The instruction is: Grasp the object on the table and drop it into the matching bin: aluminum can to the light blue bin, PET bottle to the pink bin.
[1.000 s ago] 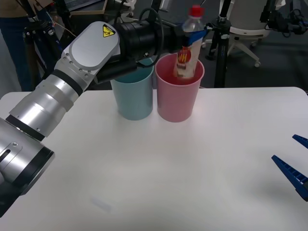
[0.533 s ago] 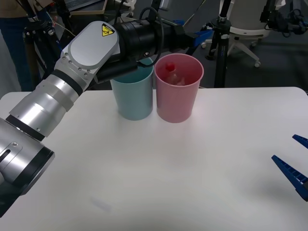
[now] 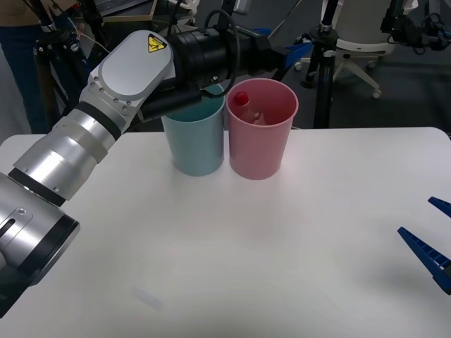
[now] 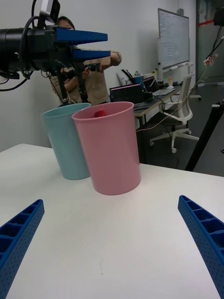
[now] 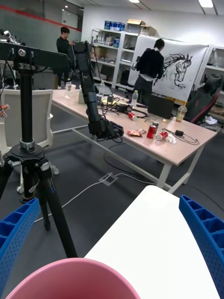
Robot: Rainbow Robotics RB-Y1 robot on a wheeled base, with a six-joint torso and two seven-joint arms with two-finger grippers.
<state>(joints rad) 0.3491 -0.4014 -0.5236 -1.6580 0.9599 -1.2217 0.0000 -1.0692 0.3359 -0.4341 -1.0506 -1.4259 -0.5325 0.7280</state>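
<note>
Two bins stand side by side, touching, at the far side of the white table [image 3: 282,239]: the light blue bin [image 3: 194,141] and the pink bin [image 3: 261,134]. The PET bottle [image 3: 246,109] lies inside the pink bin, its red cap near the rim. The left gripper [image 4: 84,44] hangs above the pink bin with its blue fingers spread apart and empty. The right gripper [image 3: 430,243] hovers well above the table at its right edge, its fingers also apart.
</note>
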